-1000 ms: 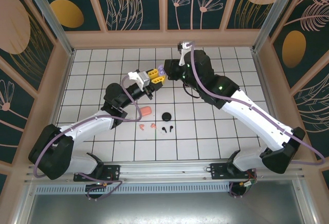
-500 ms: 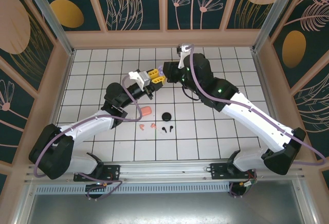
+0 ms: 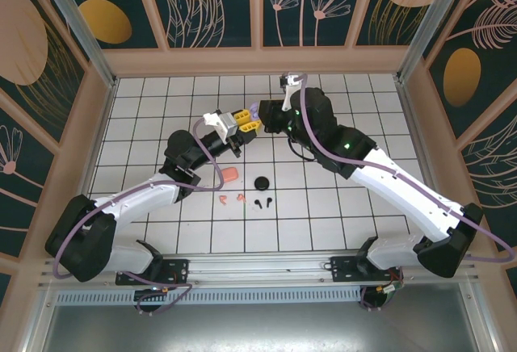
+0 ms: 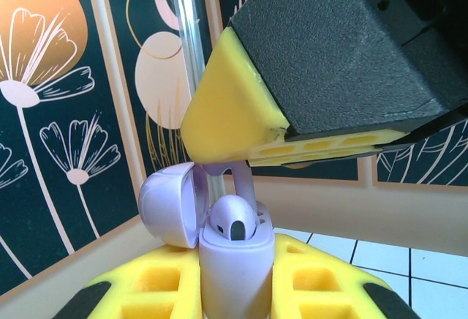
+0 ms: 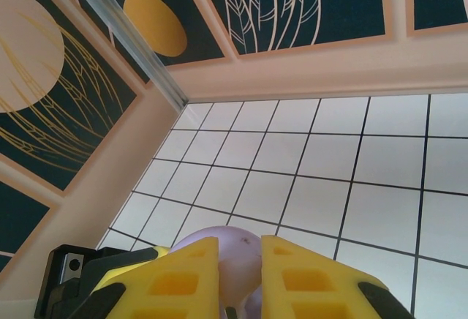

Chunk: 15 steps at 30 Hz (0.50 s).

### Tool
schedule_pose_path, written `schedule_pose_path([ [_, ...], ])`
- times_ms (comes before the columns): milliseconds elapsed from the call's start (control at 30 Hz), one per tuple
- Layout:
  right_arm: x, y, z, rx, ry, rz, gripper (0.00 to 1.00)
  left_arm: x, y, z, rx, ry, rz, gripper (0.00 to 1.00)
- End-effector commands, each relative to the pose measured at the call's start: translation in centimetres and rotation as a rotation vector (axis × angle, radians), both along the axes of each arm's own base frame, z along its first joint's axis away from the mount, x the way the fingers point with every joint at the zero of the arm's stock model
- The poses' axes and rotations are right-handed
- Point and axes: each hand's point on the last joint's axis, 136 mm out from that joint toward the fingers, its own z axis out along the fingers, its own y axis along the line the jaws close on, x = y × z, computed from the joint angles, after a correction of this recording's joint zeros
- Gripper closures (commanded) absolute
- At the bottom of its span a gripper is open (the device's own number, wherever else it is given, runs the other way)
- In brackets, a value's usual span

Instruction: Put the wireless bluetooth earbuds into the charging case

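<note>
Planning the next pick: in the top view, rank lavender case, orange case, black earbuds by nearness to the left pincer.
1. Lavender case, in the left pincer.
2. Orange case, left of centre.
3. Black earbuds, toward the near edge.

We can read no text, label, brand, number or sign here; the wall panels (image 3: 202,1) around the tiled table (image 3: 161,102) carry flower and leaf drawings
</note>
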Motion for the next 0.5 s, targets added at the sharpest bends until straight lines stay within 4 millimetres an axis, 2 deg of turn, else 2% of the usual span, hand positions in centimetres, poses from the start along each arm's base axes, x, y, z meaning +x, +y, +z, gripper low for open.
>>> schedule_pose_path([
  [0,-0.3,0.4,-1.4,-0.047,0.003,0.001,0.83,-0.8,0.2,3.3,-0.053,-0.093,-0.007,1.0],
  [267,-1.4,1.5,-2.0,-0.11,-0.035,0.034,0.84,-0.7,0.2,3.4,-0.053,-0.094,-0.006,1.0],
  [367,-1.3,1.3,-2.4,-0.121,-0.03,0.02,0.84,-0.7,0.2,3.4,-0.053,-0.095,-0.005,1.0],
  [433,-1.2,1.0,-2.5,-0.118,-0.023,0.003,0.81,-0.7,0.2,3.5,-0.053,-0.094,-0.004,1.0],
  [467,-1.1,0.9,-2.4,-0.113,-0.019,-0.005,0.74,-0.7,0.2,3.4,-0.053,-0.093,-0.006,1.0],
])
